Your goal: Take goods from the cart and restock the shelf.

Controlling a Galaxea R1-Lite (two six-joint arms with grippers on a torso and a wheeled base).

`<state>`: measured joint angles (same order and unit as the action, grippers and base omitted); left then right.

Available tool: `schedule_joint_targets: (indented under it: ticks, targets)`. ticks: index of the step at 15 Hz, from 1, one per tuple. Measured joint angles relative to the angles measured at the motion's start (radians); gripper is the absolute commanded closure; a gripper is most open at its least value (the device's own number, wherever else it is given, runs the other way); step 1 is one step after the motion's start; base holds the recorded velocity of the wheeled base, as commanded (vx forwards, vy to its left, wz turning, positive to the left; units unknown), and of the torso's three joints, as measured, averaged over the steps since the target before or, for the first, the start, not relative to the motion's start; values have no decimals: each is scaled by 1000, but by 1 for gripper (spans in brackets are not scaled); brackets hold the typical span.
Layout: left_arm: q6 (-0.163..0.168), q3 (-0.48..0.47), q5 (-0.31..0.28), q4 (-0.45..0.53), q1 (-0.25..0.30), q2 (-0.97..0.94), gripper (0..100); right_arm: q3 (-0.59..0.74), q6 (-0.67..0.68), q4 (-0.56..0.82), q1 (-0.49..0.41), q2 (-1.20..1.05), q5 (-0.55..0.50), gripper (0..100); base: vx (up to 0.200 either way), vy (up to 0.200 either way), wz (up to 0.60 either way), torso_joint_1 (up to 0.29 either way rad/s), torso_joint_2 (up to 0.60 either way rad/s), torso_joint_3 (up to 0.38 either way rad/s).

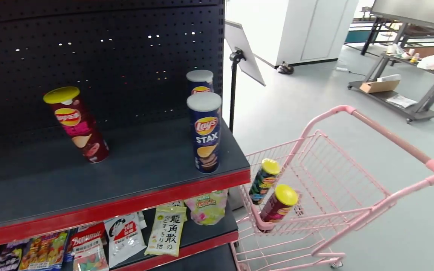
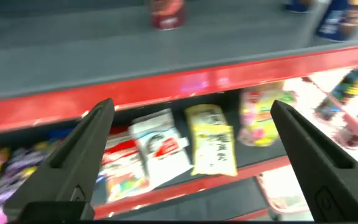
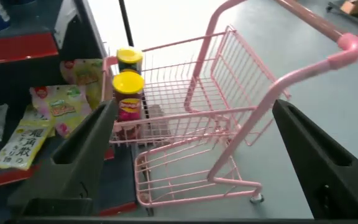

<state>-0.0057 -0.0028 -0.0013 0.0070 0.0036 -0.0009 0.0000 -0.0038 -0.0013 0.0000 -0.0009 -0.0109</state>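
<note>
Head view: upper shelf (image 1: 138, 169) carries three chip cans. Dark red can (image 1: 77, 126) with a yellow lid stands toward the left and looks tilted. Two blue cans with white lids sit at the right end: front blue can (image 1: 204, 133) near the red front edge, rear blue can (image 1: 200, 81) just behind it, by the pegboard. Lower shelf (image 1: 209, 231) holds snack bags (image 1: 166, 229). Pink cart (image 1: 433, 165) is parked just beside the shelf's right end. In its basket we see two yellow-lidded cans leaning at the shelf-side wall, black can (image 1: 263, 182) and maroon can (image 1: 277, 205), close together; we cannot tell if they touch

Left wrist view: our left gripper (image 2: 192, 104) hangs in front of the shelf, level with the red front edge, jaws spread wide. Past the fingers we see the snack bags on the lower shelf and the base of the dark red can on the upper shelf

Right wrist view: our right gripper (image 3: 194, 106) hovers in front of the pink cart, jaws spread wide. Black can and maroon can stand in the basket corner nearest the shelf, apart from the fingers
</note>
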Motion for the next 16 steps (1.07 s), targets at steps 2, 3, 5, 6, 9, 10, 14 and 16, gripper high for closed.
schedule_joint_targets:
  ticks: [2, 3, 5, 6, 9, 10, 14, 16]
  targets:
    - [0, 0, -1, 0, 0, 0, 0, 0, 1, 0, 0, 0, 0, 0, 0, 0, 0, 0, 0, 0]
    - [0, 0, -1, -1, 2, 0, 0, 0, 1, 1, 0, 0, 0, 0, 0, 0, 0, 0, 0, 0]
    - [0, 0, 0, 0, 0, 0, 0, 0, 3, 0, 0, 0, 1, 0, 0, 0, 0, 0, 0, 0]
    - [0, 0, 0, 0, 0, 0, 0, 0, 4, -1, 0, 0, 1, 0, 0, 0, 0, -110, 271, 168]
    - [0, 0, 0, 0, 0, 0, 0, 0, 6, 0, 0, 0, 0, 0, 0, 0, 0, -134, 347, 196]
    - [0, 0, 0, 1, 0, 0, 0, 0, 7, 0, -1, 0, 0, 0, 0, 0, 0, -129, 359, 207]
    - [0, 0, 0, 0, 1, 0, 0, 0, 7, 0, -1, 0, 0, 0, 0, 0, 0, -137, 345, 211]
    - [0, 0, 0, 0, 1, 0, 0, 0, 4, 0, 0, 0, 0, 0, 0, 0, 0, -144, 361, 215]
